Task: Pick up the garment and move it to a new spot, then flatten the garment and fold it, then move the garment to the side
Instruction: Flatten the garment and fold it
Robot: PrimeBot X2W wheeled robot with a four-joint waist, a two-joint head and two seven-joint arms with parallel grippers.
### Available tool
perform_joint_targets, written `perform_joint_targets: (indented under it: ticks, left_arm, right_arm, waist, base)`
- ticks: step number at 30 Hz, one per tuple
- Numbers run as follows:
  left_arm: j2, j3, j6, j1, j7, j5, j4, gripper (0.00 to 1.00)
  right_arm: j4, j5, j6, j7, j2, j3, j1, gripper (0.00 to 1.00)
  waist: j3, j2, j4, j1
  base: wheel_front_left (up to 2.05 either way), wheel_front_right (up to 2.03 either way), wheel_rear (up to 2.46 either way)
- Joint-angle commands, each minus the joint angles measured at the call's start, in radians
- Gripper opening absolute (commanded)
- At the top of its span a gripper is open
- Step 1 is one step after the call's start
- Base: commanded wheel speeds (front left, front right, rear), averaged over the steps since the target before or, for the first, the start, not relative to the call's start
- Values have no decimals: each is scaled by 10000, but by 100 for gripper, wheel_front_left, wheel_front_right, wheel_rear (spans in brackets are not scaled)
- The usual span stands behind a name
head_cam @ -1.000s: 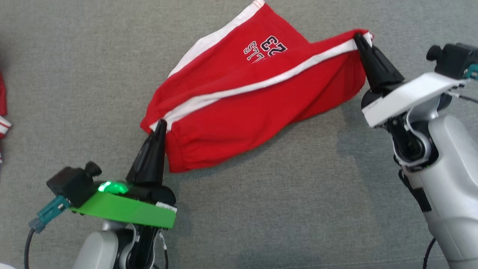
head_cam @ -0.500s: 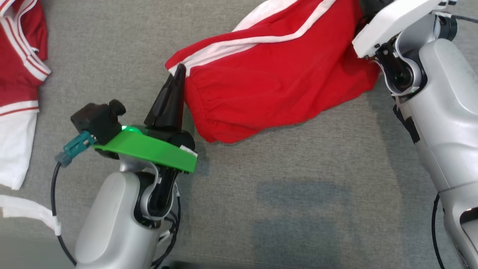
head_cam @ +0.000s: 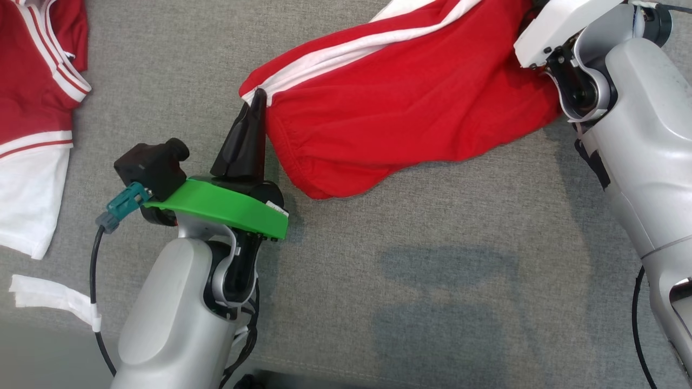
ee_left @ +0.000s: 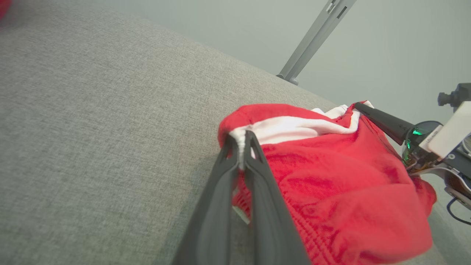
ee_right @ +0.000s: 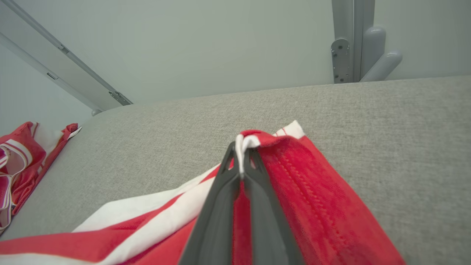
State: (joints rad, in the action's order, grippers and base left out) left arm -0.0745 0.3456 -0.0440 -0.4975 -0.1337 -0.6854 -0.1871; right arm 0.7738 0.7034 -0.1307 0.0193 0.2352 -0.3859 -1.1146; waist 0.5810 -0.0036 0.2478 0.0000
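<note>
At the far left of the head view, a separate red-and-white garment lies on the grey worktop, well apart from the task item. Next to the right, the left hand is clenched on the garment. It pinches the end of the white side stripe, beside a gathered edge. The left wrist view shows both fingers closed on that white edge. The garment, red with white trim, occupies the upper middle of the head view. Its long axis runs from the left hand up and to the right, toward the right arm. The stripe follows that axis. The gripped top edge spans the two hands, and the red body sags below it toward the worktop. At the right end, the right hand is clenched on the opposite white corner.
</note>
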Motion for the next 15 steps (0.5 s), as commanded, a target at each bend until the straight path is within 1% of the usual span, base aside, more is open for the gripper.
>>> perform_joint_targets:
  ticks: [1, 2, 3, 4, 5, 7, 11, 13, 15]
  left_arm:
    - [27, -4, -11, -186, -67, -25, -50, 3]
    - [37, 14, 2, -204, -106, -28, -92, 14]
    - [46, 29, 13, -208, -95, -34, -139, 28]
    - [34, 39, 37, -196, -110, -3, -180, 54]
    - [-2, 35, 71, -154, -121, 24, -198, 100]
    - [-113, 34, 108, 24, -95, 68, -178, 100]
    - [-475, 50, 363, 613, -151, 379, 184, 100]
    - [-665, 8, 597, 1012, -201, 517, 596, 100]
    - [-1077, -37, 1028, 1394, -417, 1122, 1114, 100]
  right_arm:
    - [87, -58, 0, 149, 60, -60, -127, 12]
    - [157, -100, 0, 223, 32, -129, -172, 44]
    - [193, -132, 0, 308, -3, -231, -219, 100]
    - [217, -149, 0, 363, -10, -337, -253, 100]
    - [208, -144, 0, 396, -3, -461, -268, 100]
    - [84, -99, 0, 299, 83, -839, -200, 100]
    - [-493, 80, 0, -151, 585, -1715, 119, 100]
    - [-835, 229, 0, -474, 960, -1949, 156, 100]
    - [-1045, 246, 0, -932, 1346, -2150, 156, 100]
  waist:
    - [-13, 36, -6, 0]
    - [-26, 36, -17, 0]
    - [-46, 36, -39, 0]
    - [-84, 36, -73, 0]
    - [-139, 36, -118, 0]
    - [-297, 36, -212, 0]
    - [-734, 36, -417, 0]
    - [-882, 36, -513, 0]
    - [-937, 36, -571, 0]
  base:
    - [0, 0, 0]
    - [0, 0, 0]
    - [0, 0, 0]
    - [0, 0, 0]
    - [0, 0, 0]
    - [0, 0, 0]
    - [0, 0, 0]
    - [0, 0, 0]
    - [0, 0, 0]
